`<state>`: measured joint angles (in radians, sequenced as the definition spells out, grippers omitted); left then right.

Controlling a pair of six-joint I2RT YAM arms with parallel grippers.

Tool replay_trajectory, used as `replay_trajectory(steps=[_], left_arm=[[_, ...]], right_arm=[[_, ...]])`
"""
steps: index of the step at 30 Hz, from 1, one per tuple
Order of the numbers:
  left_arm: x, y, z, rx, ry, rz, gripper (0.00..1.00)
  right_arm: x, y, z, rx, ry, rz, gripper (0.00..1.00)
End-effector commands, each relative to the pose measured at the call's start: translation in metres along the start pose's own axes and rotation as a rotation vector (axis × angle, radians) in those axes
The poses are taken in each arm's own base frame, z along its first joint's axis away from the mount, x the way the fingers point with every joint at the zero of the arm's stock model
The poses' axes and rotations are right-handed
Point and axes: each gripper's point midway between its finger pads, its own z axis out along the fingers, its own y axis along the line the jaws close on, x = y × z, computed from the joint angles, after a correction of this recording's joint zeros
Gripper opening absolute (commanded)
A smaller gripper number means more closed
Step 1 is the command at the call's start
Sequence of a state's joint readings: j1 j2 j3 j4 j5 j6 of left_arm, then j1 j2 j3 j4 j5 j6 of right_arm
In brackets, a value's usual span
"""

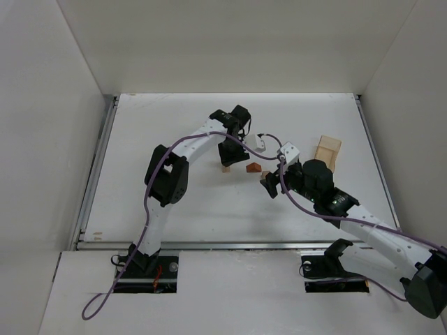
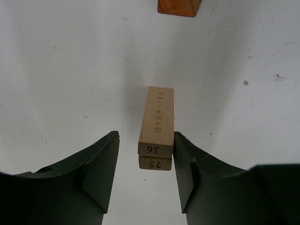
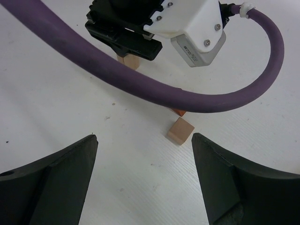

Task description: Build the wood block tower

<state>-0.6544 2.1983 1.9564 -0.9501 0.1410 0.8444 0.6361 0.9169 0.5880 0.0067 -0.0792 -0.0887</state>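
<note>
White walls close round a matte white tabletop point(image 1: 174, 209). Well right of the post point(image 2: 157, 117) lies a pale tan box point(image 1: 327, 150). Over the post, the left pincer point(image 2: 146, 135) stands open, one finger just beside the wood. The right pincer point(image 3: 144, 137), open and empty, hangs to the post's right. Smooth, square-edged and stiff, the post is probably light and tippy: grip its flat long faces. Right of it sit the reddish-brown roof piece point(image 1: 253, 168), then a tan cube point(image 3: 180, 131).

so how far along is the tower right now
Done: two pale blocks stood on end side by side, 36 next to 75. In hand: nothing; the left tool is open around that pair, the right tool open near a small cube. Left: cube and reddish roof piece not yet stacked.
</note>
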Motion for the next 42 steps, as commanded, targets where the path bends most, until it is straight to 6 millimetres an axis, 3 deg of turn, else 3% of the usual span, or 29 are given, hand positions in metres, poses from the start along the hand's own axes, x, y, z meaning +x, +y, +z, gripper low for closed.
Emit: replay_trajectory(steps=[1,9,18,32,36,42], left_arm=[[0.005,-0.006,0.003,0.024,0.019,0.004,0.46],[0.003,-0.013,-0.002,0.056,-0.001,0.021,0.41],[0.003,-0.019,-0.006,0.092,-0.013,0.072,0.25],[-0.003,-0.038,-0.014,0.179,-0.056,0.17,0.25],[-0.002,-0.052,-0.01,0.22,-0.042,0.203,0.25],[0.001,-0.053,-0.008,0.221,-0.029,0.202,0.26]], right_arm=[[-0.026,0.002,-0.001,-0.009,-0.063,0.004,0.87],[-0.021,0.002,0.002,-0.01,-0.045,0.006,0.87],[-0.025,0.0,0.002,-0.001,-0.054,0.005,0.87],[-0.023,0.0,0.002,-0.001,-0.044,0.006,0.87],[-0.023,-0.001,0.002,0.008,-0.044,0.006,0.87],[-0.023,-0.001,0.002,0.008,-0.044,0.006,0.87]])
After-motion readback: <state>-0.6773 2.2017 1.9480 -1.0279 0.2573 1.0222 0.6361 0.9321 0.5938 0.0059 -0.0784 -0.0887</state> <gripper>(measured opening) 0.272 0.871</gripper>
